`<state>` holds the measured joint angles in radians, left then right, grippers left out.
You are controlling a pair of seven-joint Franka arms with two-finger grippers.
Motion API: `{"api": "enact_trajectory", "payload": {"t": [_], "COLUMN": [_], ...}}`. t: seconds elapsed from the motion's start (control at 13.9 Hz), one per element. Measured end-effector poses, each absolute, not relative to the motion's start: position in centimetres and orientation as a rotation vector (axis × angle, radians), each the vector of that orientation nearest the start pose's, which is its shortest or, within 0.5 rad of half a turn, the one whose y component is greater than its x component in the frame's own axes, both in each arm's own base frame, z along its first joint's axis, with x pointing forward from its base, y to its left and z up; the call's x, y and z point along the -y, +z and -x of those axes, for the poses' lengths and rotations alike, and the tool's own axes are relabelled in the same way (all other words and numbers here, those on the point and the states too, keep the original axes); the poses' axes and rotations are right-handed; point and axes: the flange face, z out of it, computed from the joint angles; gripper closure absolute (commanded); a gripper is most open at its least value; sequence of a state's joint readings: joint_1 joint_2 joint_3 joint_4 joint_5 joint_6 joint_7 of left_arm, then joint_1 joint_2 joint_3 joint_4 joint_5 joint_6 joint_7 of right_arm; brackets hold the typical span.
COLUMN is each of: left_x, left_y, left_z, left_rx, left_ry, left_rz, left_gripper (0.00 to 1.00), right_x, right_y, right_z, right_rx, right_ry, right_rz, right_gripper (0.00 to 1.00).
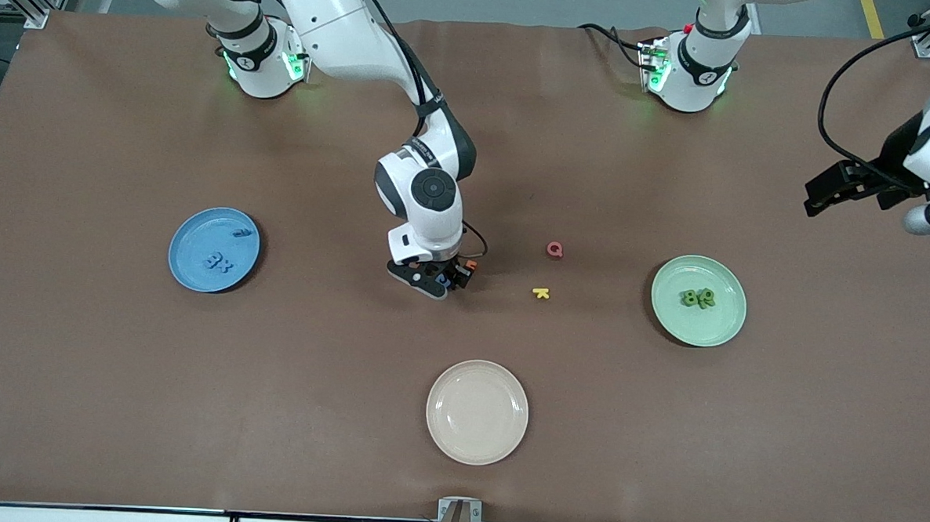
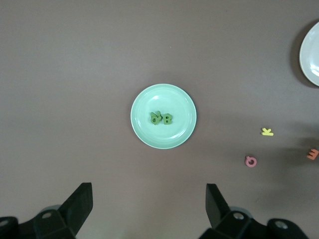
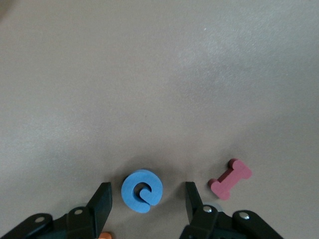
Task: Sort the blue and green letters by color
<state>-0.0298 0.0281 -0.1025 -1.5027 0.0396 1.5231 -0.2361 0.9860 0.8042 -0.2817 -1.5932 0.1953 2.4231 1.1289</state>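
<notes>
In the right wrist view a blue letter (image 3: 142, 190) lies flat on the brown table between the fingers of my right gripper (image 3: 147, 194). The gripper is open, with a gap on each side of the letter. In the front view my right gripper (image 1: 433, 279) is low at the table's middle. The blue plate (image 1: 191, 237) toward the right arm's end holds blue letters (image 1: 218, 263). The green plate (image 1: 717, 323) toward the left arm's end holds green letters (image 1: 697, 298), which also show in the left wrist view (image 2: 161, 118). My left gripper (image 1: 829, 191) waits high and open over the table's edge.
A dark pink letter (image 3: 230, 179) lies beside the right gripper. A red letter (image 1: 554, 250) and a yellow k (image 1: 541, 293) lie between the right gripper and the green plate. An orange letter (image 2: 312, 154) lies by the right gripper. A beige plate (image 1: 496, 439) sits nearest the front camera.
</notes>
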Motion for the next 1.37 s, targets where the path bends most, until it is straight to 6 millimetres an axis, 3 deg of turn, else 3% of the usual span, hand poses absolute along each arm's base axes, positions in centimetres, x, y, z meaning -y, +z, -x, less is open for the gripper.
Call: {"api": "enact_trajectory", "payload": {"t": [0.22, 0.65, 1.08, 1.23, 1.37], "left_x": [6.5, 6.6, 6.5, 6.4, 6.4], "left_y": [63.6, 63.6, 63.2, 63.3, 63.3], "left_z": [-55.5, -55.5, -56.0, -56.1, -56.1], "left_rx": [0.17, 0.165, 0.167, 0.17, 0.17], "left_ry": [-0.002, 0.0, -0.032, -0.038, -0.041], "left_rz": [3.1, 3.1, 3.104, 3.104, 3.104], "left_gripper": [0.0, 0.0, 0.0, 0.0, 0.0], "right_x": [-47.6, -47.8, -47.5, -45.3, -41.9], "right_y": [17.7, 18.1, 18.9, 20.3, 23.6], "right_z": [-51.5, -51.8, -52.5, -53.8, -56.0], "right_rx": [-0.742, -0.739, -0.698, -0.595, -0.516], "right_ry": [-0.144, -0.144, -0.098, 0.001, 0.074], "right_rz": [3.042, 3.045, 3.115, 3.226, 3.283], "right_gripper": [0.43, 0.97, 1.0, 1.0, 1.0]}}
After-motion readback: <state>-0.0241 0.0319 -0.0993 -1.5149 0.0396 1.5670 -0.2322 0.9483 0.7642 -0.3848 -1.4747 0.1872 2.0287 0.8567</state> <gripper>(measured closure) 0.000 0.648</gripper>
